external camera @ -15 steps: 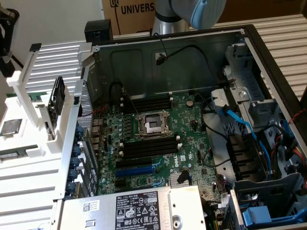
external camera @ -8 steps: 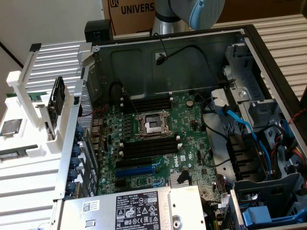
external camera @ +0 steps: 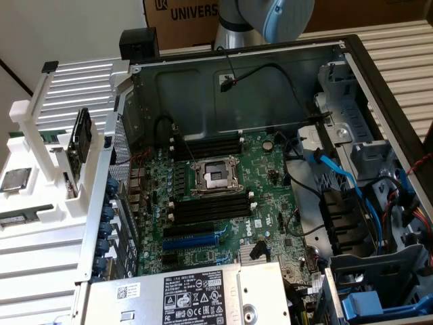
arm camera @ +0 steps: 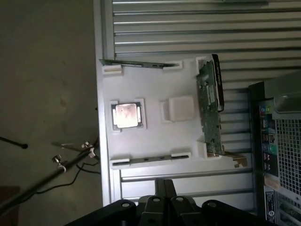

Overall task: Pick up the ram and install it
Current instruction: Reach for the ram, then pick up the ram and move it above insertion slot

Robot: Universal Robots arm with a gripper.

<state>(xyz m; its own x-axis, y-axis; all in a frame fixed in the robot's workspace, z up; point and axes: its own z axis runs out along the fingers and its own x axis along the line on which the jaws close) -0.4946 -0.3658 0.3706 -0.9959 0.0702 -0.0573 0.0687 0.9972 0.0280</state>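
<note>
Biggest thing in front of me is the open computer case [external camera: 270, 88], lying on its side with the motherboard [external camera: 223, 196] facing up. Its long black memory slots [external camera: 210, 206] sit either side of the processor socket. The case lies off to one side of the tool, well apart from it. The arm [external camera: 284, 17] rises behind the case's far wall.

Under the tool runs the slatted counter [arm camera: 188, 28], and on it, just ahead of the tool's tips, lies a white tray [arm camera: 155, 136] with moulded holders.

On the tray's side towards the case, an expansion card [arm camera: 209, 108] stands on edge in its clips, further from the tool than the tray's near rim.

The ram [arm camera: 150, 160] is a thin stick resting on edge in two white holders along the tray rim closest to the tool. It lies crosswise just beyond the fingertips and nothing is touching it. A second stick [arm camera: 141, 63] sits the same way on the rim farthest from the tool.

Between the two sticks, on the side away from the case, a square processor chip [arm camera: 126, 115] lies flat in its pocket.

The tool [arm camera: 164, 182] hangs over the counter just short of the tray, its fingers pressed together with nothing between them.
</note>
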